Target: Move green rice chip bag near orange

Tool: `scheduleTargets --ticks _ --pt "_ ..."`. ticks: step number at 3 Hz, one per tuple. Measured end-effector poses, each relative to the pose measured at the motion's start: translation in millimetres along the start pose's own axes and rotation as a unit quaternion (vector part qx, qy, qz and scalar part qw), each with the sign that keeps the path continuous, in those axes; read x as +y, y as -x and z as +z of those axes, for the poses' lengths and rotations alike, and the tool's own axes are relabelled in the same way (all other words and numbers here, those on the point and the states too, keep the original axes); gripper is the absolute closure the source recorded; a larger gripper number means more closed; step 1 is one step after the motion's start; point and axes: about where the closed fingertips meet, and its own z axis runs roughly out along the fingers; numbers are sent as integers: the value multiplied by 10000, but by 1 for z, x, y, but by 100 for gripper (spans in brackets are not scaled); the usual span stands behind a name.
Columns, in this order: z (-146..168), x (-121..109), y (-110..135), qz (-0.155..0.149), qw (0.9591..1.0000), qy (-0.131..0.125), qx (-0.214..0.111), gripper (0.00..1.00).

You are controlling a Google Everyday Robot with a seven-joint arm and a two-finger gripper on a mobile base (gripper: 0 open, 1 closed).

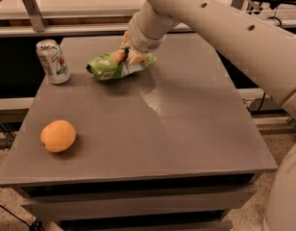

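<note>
The green rice chip bag [112,65] is crinkled and lime green with a silver end. It hangs just above the grey table [186,129] at the back left, with its shadow beneath it. My gripper [131,56] comes down from the upper right and is shut on the bag's right part. The orange [58,135] sits on the table near the front left corner, well apart from the bag.
A pale green-and-silver soda can [52,61] stands upright at the table's back left edge, just left of the bag. My large white arm [225,28] spans the upper right. Behind the table runs a shelf rail [66,25].
</note>
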Motion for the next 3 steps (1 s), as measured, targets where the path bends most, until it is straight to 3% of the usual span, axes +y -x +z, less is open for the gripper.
scheduleTargets --ticks 1,3 --pt "-28 16 -8 122 9993 -264 241 100" --pt "-53 46 27 -291 9976 -600 197 100"
